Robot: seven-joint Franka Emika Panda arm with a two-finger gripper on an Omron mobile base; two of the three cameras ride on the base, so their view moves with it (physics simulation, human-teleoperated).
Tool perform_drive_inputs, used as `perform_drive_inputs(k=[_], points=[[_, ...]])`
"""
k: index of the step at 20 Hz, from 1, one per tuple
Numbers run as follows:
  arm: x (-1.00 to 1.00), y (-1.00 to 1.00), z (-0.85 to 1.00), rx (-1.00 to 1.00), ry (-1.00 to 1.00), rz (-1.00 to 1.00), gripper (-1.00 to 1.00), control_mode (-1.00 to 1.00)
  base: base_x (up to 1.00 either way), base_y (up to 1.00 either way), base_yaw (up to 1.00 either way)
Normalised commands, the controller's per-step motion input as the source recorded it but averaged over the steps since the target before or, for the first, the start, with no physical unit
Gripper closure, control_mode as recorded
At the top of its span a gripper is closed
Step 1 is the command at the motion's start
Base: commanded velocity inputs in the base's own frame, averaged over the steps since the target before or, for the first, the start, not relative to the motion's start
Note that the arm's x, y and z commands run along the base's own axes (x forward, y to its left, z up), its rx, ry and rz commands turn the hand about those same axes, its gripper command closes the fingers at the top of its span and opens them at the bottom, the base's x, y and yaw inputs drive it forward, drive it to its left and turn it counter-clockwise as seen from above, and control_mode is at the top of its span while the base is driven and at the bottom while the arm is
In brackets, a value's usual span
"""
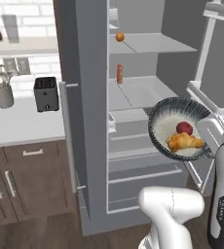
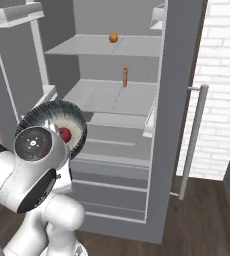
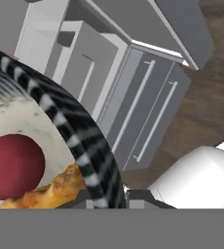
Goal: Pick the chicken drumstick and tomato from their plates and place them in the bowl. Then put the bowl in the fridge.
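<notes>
Two small things already sit inside the tall grey metallic fridge (image 1: 133, 97), whose doors stand open: a round orange ball (image 1: 120, 36) on the upper grey shelf (image 1: 153, 44) and a slim upright reddish-brown stick (image 1: 119, 74) at the back of the shelf below. Under those shelves come pale grey drawers (image 1: 133, 146), shut.

Held up in front of the open fridge is the wide round bowl (image 1: 168, 111), dark grey and streaked outside, whitish inside, tipped so that its inside faces the left base camera. In it lie the small dark-red round tomato (image 1: 184, 128) and, just below and touching it, the lumpy golden-orange chicken drumstick (image 1: 183, 141). The two-finger gripper (image 3: 116, 197) has its jaws pinched together on the bowl's rim at the lower right side; the hand view looks along that striped rim, with tomato and drumstick close by.

To the left of the fridge a pale counter (image 1: 21, 124) over brown wooden cabinets (image 1: 21, 180) carries a black toaster (image 1: 46, 94) and a grey holder of utensils (image 1: 2, 92), against a white brick wall (image 1: 21, 9). A long bar handle (image 2: 193, 140) runs down the right-hand door. Dark wood planks make the floor (image 2: 202, 215).
</notes>
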Motion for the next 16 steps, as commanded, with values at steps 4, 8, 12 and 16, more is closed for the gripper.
perform_drive_inputs(k=[4, 8, 12, 16], points=[[0.0, 0.0, 0.0, 0.0, 0.0, 0.0, 1.0, 1.0, 0.38, -0.2, -0.08], [0.0, 0.0, 0.0, 0.0, 0.0, 0.0, 1.0, 1.0, 0.79, 0.0, -0.06], [0.0, 0.0, 0.0, 0.0, 0.0, 0.0, 1.0, 1.0, 0.95, 0.0, -0.09], [0.0, 0.0, 0.0, 0.0, 0.0, 0.0, 1.0, 1.0, 0.62, 0.0, 0.0]])
